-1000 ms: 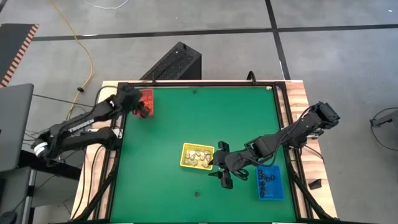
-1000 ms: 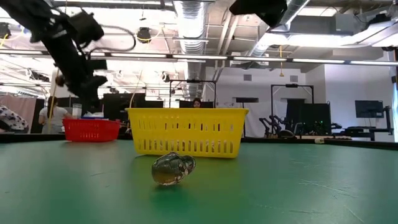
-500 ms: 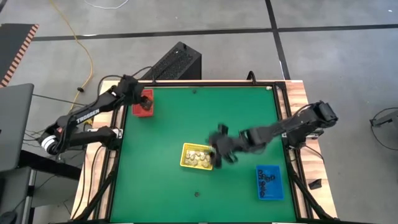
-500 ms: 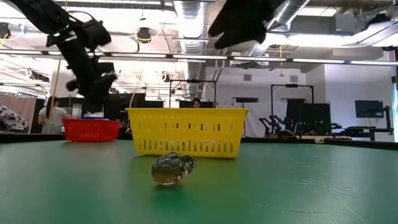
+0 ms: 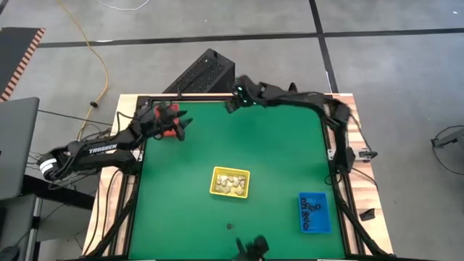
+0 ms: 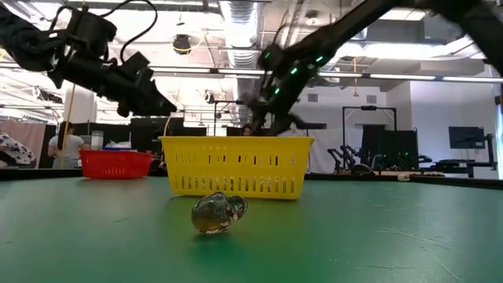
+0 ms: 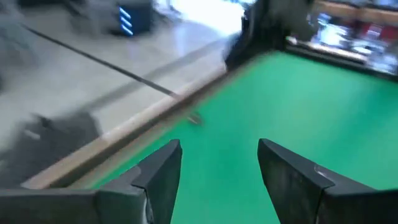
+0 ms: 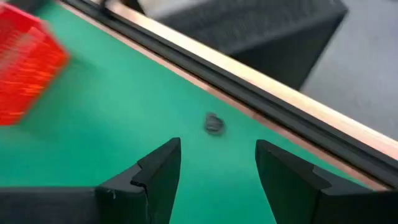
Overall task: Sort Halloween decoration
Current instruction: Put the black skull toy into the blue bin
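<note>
Left gripper (image 5: 183, 125), fingers apart and empty, hovers just beside the red tray (image 5: 166, 120), likely after a drop. Right gripper (image 8: 214, 163), also parted and empty, hangs over a small trinket (image 8: 213, 124) near the table's far edge, probably its next pick. Another trinket (image 6: 218, 214) lies well apart from both.

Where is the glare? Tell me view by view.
Low view: ceiling lights glare above the yellow tray. Left wrist view: a washed-out bright patch in the room beyond, past the open left gripper. High view: even light on the green table, no glare.
</note>
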Robot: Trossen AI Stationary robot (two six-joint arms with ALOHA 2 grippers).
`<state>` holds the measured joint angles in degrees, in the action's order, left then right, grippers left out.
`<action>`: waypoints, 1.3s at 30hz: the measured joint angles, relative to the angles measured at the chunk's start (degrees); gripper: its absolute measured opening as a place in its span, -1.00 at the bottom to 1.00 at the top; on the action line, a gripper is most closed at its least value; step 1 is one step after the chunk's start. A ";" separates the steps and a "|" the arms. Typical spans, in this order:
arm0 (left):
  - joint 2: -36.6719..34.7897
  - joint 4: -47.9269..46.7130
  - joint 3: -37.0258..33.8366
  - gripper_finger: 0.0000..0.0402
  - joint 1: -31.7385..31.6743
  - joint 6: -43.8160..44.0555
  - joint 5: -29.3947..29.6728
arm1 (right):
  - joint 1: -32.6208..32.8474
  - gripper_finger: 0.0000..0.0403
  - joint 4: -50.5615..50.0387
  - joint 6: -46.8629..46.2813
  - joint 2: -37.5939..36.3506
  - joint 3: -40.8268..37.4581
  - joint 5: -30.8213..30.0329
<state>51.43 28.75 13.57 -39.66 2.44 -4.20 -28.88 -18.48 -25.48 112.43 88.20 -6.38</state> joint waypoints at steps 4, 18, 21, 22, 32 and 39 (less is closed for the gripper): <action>-0.54 1.47 -0.14 0.02 -2.15 -2.46 1.81 | -2.78 0.19 -11.47 0.52 11.31 14.65 1.33; -0.45 -1.46 -0.21 0.02 -6.08 -4.94 0.17 | -3.60 0.19 -29.45 4.57 31.96 45.74 7.29; -0.45 -1.46 -0.21 0.02 -6.14 -4.79 0.21 | -3.79 0.19 -30.24 4.57 33.15 45.53 7.70; -0.45 -1.46 -0.21 0.02 -6.12 -4.82 0.19 | -3.89 0.19 -31.02 4.57 33.25 45.53 7.70; -0.45 -1.47 -0.21 0.02 -6.14 -4.44 0.36 | -3.72 -0.03 -29.29 5.51 33.98 45.57 8.16; -0.45 -1.48 -0.21 0.02 -6.12 -4.38 0.34 | -3.65 -0.32 -29.22 4.45 33.98 45.55 9.83</action>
<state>50.98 27.27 13.37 -45.78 -1.94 -3.86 -32.53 -47.69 -21.03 146.41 133.75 3.45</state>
